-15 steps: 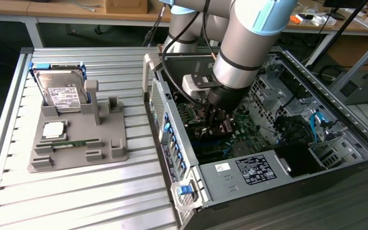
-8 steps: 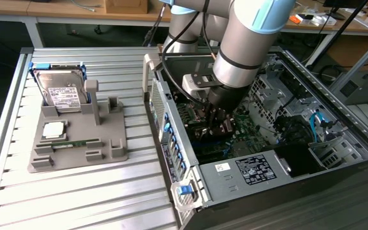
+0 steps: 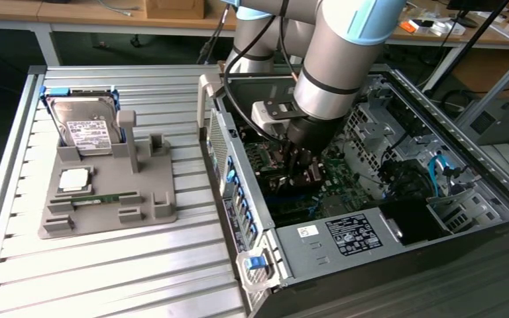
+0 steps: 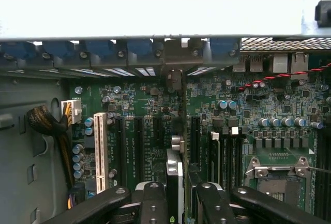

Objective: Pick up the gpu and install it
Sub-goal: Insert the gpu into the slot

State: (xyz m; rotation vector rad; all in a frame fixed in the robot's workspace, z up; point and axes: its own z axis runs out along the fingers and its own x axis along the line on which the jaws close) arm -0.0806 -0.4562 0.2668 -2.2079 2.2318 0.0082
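The gpu [image 4: 178,131], a thin, flat, dark circuit card with a silvery metal bracket at its far end, is being held edge-on inside the open computer case [image 3: 502,192], standing upright over the green motherboard [image 4: 145,105] between the long black expansion slots [image 4: 138,151]. It is being clamped by the black pincer [image 4: 175,195], whose fingers [image 4: 154,203] are pressed against the card's two faces.

The card is judged light, stiff and fragile; it is best gripped by its bare edges, with pressure kept straight down its plane.

On the ribbed aluminium surface [image 3: 104,278], at nine o'clock from the case in the exterior view, a grey plastic fixture [image 3: 104,205] is carrying a silver hard drive with a white label [image 3: 87,129] and a narrow green memory stick [image 3: 104,197].
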